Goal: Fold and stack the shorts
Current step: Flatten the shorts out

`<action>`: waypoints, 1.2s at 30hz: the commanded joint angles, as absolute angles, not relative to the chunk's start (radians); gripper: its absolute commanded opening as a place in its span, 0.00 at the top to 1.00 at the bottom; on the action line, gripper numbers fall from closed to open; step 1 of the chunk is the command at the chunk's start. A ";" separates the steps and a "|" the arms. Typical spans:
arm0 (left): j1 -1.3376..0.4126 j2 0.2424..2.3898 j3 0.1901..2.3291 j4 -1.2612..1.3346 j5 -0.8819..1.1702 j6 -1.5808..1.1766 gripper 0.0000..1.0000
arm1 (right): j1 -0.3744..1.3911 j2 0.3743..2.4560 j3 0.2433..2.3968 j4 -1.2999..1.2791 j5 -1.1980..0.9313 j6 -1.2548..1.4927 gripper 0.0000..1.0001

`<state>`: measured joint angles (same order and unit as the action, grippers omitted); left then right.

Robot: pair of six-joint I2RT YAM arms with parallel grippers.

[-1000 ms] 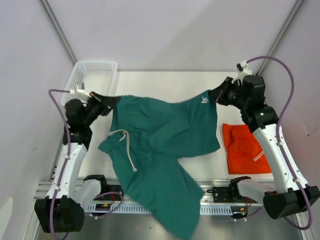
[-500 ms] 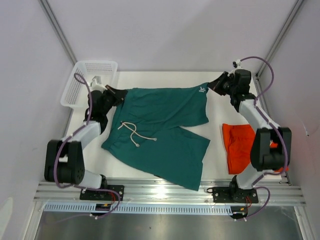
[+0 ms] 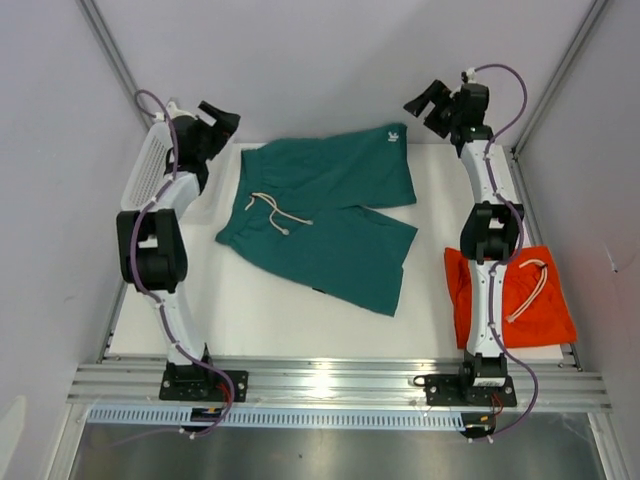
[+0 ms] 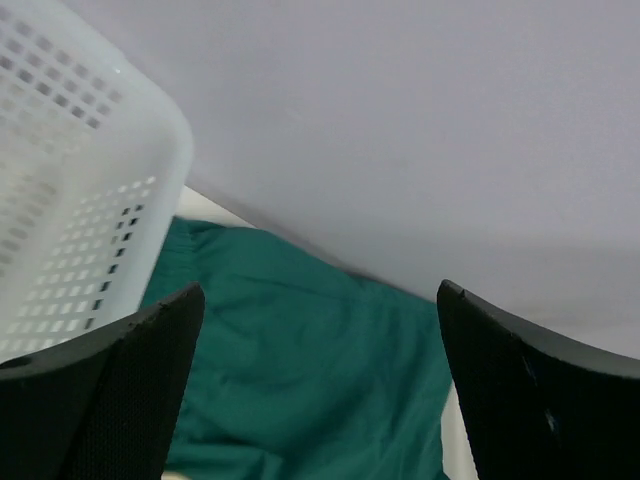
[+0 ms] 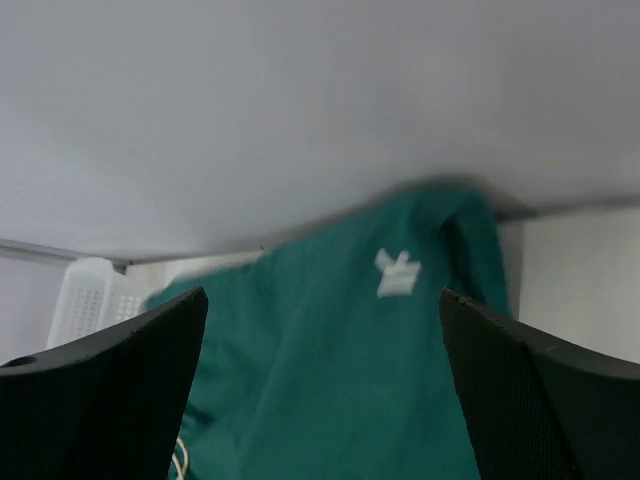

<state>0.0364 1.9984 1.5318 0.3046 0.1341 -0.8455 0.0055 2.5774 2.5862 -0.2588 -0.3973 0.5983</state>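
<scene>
teal shorts [image 3: 340,220], white logo [image 3: 381,137] | orange-red shorts [image 3: 550,315] | white mesh basket [image 3: 145,185]

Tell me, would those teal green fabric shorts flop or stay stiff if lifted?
Probably floppy: the teal green fabric shorts lie flat with soft creases. Their loose white drawstring would likely dangle. Thin cloth suggests little weight.

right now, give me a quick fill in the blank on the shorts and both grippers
The teal shorts lie spread on the table, their drawstring coloured ____.
The orange shorts lie on the table's ____ side.
The left gripper and right gripper both stand ____, gripping nothing.
The white basket is nearest the ____ gripper.
Missing words: white; right; open; left.
</scene>
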 commanded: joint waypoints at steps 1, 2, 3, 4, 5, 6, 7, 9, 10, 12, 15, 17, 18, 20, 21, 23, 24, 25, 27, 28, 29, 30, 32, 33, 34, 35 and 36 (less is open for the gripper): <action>0.043 1.936 1.580 0.176 0.138 -0.821 0.01 | -0.015 2.399 2.488 -0.378 -0.380 0.572 0.01; 0.038 1.881 1.547 0.186 0.153 -0.813 0.01 | -0.014 2.317 2.207 -0.311 -0.377 0.575 0.01; 0.035 1.858 1.525 0.175 0.170 -0.810 0.01 | -0.009 2.237 2.083 -0.208 -0.358 0.578 0.00; 0.026 1.838 1.523 0.152 0.208 -0.796 0.01 | -0.005 2.109 1.981 -0.183 -0.351 0.575 0.01; 0.018 1.800 1.526 0.123 0.222 -0.784 0.01 | -0.003 2.058 1.842 -0.187 -0.347 0.572 0.01; 0.011 1.780 1.522 0.068 0.235 -0.770 0.01 | -0.003 2.012 1.786 -0.204 -0.331 0.565 0.00; 0.012 1.752 1.513 0.043 0.233 -0.755 0.01 | 0.024 1.965 1.734 -0.218 -0.327 0.560 0.00; -0.040 1.656 1.452 -0.030 0.209 -0.716 0.01 | 0.053 1.837 1.583 -0.264 -0.302 0.543 0.02; -0.060 1.622 1.427 -0.049 0.180 -0.701 0.01 | 0.061 1.792 1.528 -0.273 -0.295 0.542 0.03; -0.074 1.513 1.311 -0.074 0.167 -0.707 0.01 | 0.080 1.665 1.356 -0.278 -0.290 0.560 0.07; -0.080 1.399 1.128 -0.071 0.170 -0.738 0.01 | 0.127 1.501 1.127 -0.271 -0.272 0.609 0.15; -0.078 1.284 1.028 -0.090 0.146 -0.741 0.01 | 0.175 1.371 1.022 -0.268 -0.247 0.653 0.17; -0.078 1.249 1.000 -0.104 0.141 -0.741 0.01 | 0.196 1.326 0.975 -0.271 -0.230 0.663 0.17; -0.078 1.157 0.887 -0.121 0.126 -0.762 0.01 | 0.300 1.243 0.872 -0.319 -0.116 0.689 0.19; -0.078 1.132 0.843 -0.115 0.129 -0.765 0.01 | 0.342 1.168 0.847 -0.343 -0.066 0.727 0.22; -0.078 1.083 0.793 -0.117 0.123 -0.765 0.01 | 0.456 1.105 0.779 -0.389 0.000 0.796 0.25; -0.078 1.071 0.772 -0.133 0.109 -0.762 0.01 | 0.487 1.053 0.758 -0.417 0.088 0.839 0.30; -0.077 1.062 0.766 -0.147 0.100 -0.753 0.01 | 0.515 1.036 0.743 -0.440 0.121 0.958 0.30; -0.077 1.042 0.732 -0.163 0.089 -0.752 0.01 | 0.596 1.006 0.687 -0.449 0.162 1.049 0.29; -0.077 1.035 0.723 -0.158 0.092 -0.761 0.01 | 0.621 0.996 0.671 -0.454 0.173 1.146 0.28; -0.077 1.022 0.685 -0.141 0.094 -0.767 0.01 | 0.644 0.994 0.645 -0.450 0.182 1.184 0.28; -0.077 1.016 0.670 -0.130 0.097 -0.773 0.01 | 0.685 0.997 0.637 -0.454 0.195 1.222 0.29; -0.072 0.999 0.637 -0.117 0.095 -0.790 0.01 | 0.730 1.012 0.623 -0.462 0.241 1.334 0.32; -0.071 0.982 0.612 -0.101 0.092 -0.793 0.01 | 0.764 1.022 0.614 -0.460 0.248 1.362 0.34; -0.066 0.974 0.592 -0.094 0.086 -0.798 0.01 | 0.776 1.031 0.606 -0.456 0.262 1.383 0.36; -0.063 0.970 0.588 -0.091 0.086 -0.799 0.01 | 0.782 1.054 0.600 -0.442 0.264 1.420 0.38; -0.060 0.965 0.568 -0.086 0.084 -0.799 0.01 | 0.788 1.066 0.579 -0.428 0.261 1.436 0.39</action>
<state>-0.0746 0.9974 0.6010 -0.1356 0.1051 -0.7773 0.7666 1.0370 0.6056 -0.4412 0.1730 1.2625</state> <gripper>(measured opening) 0.990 0.617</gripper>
